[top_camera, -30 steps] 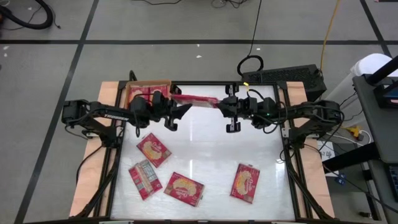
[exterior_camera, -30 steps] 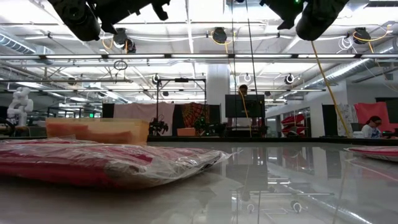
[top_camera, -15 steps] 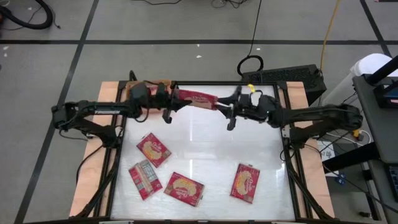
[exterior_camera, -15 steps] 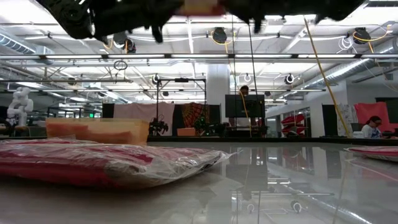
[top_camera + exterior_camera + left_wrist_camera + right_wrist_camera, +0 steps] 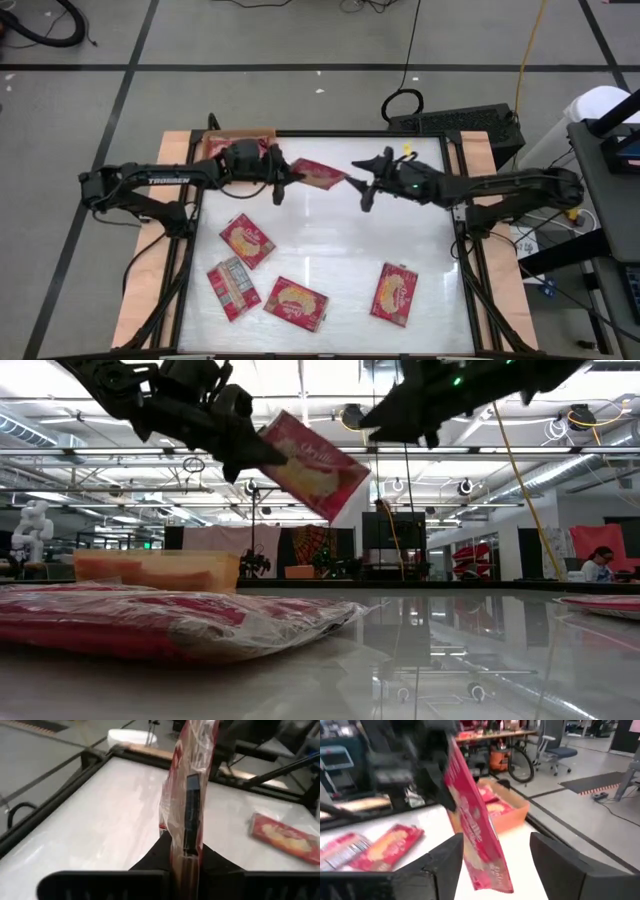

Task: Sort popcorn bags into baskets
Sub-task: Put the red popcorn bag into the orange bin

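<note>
A red popcorn bag [image 5: 318,174] hangs in the air over the far middle of the table, with my left gripper [image 5: 283,178] shut on its left end. My right gripper [image 5: 360,184] stands open just past the bag's right end; in the right wrist view its fingers [image 5: 440,865] flank the bag's lower end [image 5: 485,865], and I cannot tell whether they touch it. The orange basket [image 5: 236,140] sits at the far left corner with red bags inside. Several more bags [image 5: 247,240] lie flat on the near half of the table. My left gripper pinches the bag's left end [image 5: 186,851] between its two fingers. The fingers come nearly level from the table's left. The bag is lifted clear of the table, and its free end [image 5: 340,485] slopes down away from the fingers.
Loose bags lie at the near left [image 5: 233,288], near middle [image 5: 296,303] and near right [image 5: 394,294]. Light wooden boards [image 5: 150,260] flank the white tabletop, and a dark frame runs along its edges. The far middle of the table under the grippers is bare.
Both grippers have come down and tipped from pointing upward to nearly level. The bag spanned between them at the far edge; now it has come lower with my left gripper, and its right end stands free of my right gripper.
</note>
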{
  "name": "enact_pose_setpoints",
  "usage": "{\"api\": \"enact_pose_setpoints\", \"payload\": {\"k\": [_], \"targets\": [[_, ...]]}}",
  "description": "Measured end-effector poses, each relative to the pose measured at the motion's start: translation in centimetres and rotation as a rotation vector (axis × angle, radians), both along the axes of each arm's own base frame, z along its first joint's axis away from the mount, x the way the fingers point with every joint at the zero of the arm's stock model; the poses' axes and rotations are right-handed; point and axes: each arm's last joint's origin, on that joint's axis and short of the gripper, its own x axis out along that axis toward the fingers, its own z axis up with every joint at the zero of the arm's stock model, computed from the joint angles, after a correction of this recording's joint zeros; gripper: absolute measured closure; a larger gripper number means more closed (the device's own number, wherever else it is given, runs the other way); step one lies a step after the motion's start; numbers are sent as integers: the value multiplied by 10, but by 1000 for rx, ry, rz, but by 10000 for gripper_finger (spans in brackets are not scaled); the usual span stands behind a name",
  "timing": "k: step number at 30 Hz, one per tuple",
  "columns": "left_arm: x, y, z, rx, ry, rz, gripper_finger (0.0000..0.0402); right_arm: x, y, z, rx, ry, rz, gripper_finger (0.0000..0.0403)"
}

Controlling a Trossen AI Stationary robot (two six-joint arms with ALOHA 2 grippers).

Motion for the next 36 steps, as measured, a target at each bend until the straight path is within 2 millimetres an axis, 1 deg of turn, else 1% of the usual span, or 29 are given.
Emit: {"api": "enact_pose_setpoints", "payload": {"k": [2, 6, 9, 11, 13, 15, 17, 19, 20, 21, 23, 26, 28, 30, 33, 36], "targets": [[3, -3, 1, 14, -9, -19, 385, 10, -1, -11, -17, 21, 10, 176], [4, -11, -4, 44, 40, -54, 382, 28, -3, -26, -58, 15, 71, 176], [5, -16, -5, 68, 58, -59, 366, 37, -6, -41, -61, 47, 104, 186], [5, -19, -6, 72, 70, -60, 363, 41, -8, -48, -48, 53, 146, 200], [6, -20, -6, 75, 67, -64, 368, 44, -10, -53, -36, 56, 162, 225], [6, -21, -6, 76, 68, -67, 376, 46, -11, -58, -31, 71, 162, 260], [6, -22, -6, 77, 68, -65, 382, 46, -12, -59, -37, 76, 165, 305], [7, -22, -5, 68, 57, -60, 378, 46, -12, -58, -43, 71, 166, 356], [7, -22, -5, 47, 53, -53, 369, 46, -12, -57, -49, 72, 170, 378], [7, -23, -5, 30, 50, -52, 355, 46, -12, -57, -61, 74, 173, 388], [8, -25, -4, 43, 47, -44, 313, 44, -12, -54, -71, 69, 170, 386], [7, -23, -4, 66, 61, 81, 240, 40, -15, -45, -79, 44, 150, 379], [6, -21, -2, 69, 57, 136, 194, 34, -16, -37, -85, 38, 142, 386], [6, -21, -1, 56, 54, 142, 156, 29, -18, -30, -95, 40, 132, 394], [5, -22, -1, 51, 51, 132, 121, 21, -18, -25, -96, 30, 124, 393], [5, -22, 0, 51, 28, 132, 111, 15, -17, -24, -93, -71, 121, 390]]}}
